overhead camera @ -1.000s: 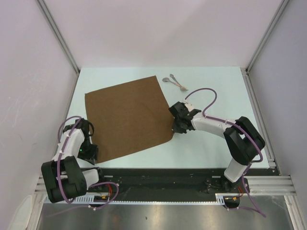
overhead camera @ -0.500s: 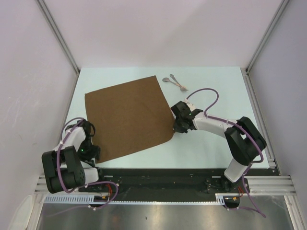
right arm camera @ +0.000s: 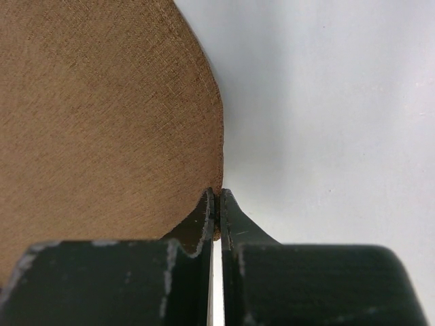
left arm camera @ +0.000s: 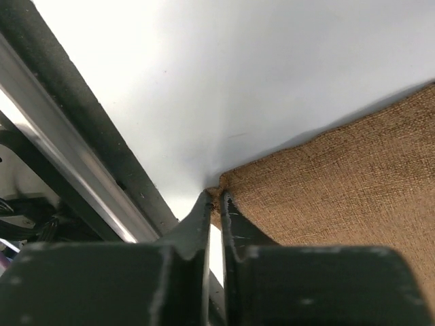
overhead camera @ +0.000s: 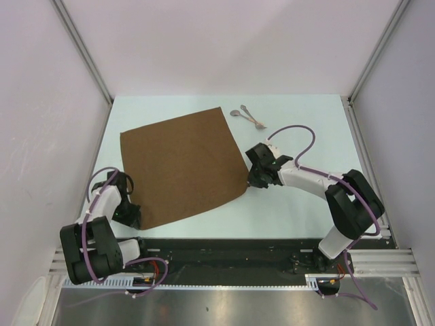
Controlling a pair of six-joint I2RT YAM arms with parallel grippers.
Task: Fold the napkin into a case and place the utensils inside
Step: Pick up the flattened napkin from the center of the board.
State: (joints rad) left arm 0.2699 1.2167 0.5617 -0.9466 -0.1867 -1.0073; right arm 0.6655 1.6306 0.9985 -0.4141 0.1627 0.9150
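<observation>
Since a moment ago, the left arm has tucked in lower, and the left gripper [left arm camera: 216, 202] has closed its fingers on the near left corner of the napkin [overhead camera: 180, 166]. The napkin has not moved. It lies flat and open on the table [overhead camera: 306, 129]. The right gripper [right arm camera: 216, 198] pinches the near right corner, fingers tight together.

No fold is made yet, so there is no case. The utensils [overhead camera: 248, 117] wait just past the far right corner. I think all the folding and putting in is still left.

I count one napkin, two utensils and two grippers.
</observation>
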